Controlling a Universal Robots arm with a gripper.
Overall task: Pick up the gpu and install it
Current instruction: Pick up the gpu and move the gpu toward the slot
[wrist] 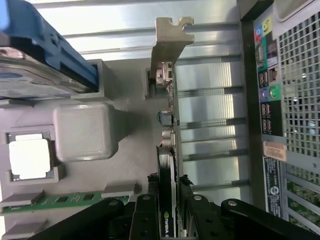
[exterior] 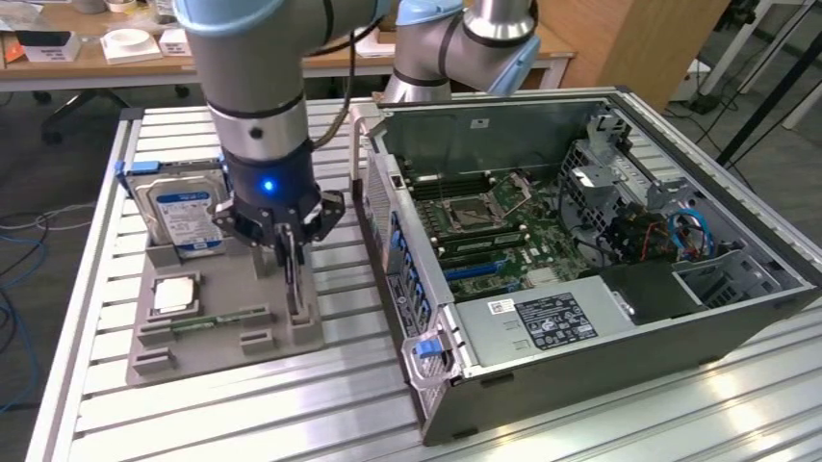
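gpu hangs on edge over its slot on the grey fixture, bracket end up, pinched by both flat faces. In the rest of the fixture: hard drive upright in a cradle, CPU in a pocket, RAM stick lying in a groove. The fixture sits on the slatted surface right beside the open PC case, which lies with its motherboard exposed.

I have the gripper straight down over the card. The jaws are part closed, one finger on each face, pinching the top edge near the NVIDIA label. I read that as a grip. The card's lower edge looks lifted clear of the fixture, not seated.
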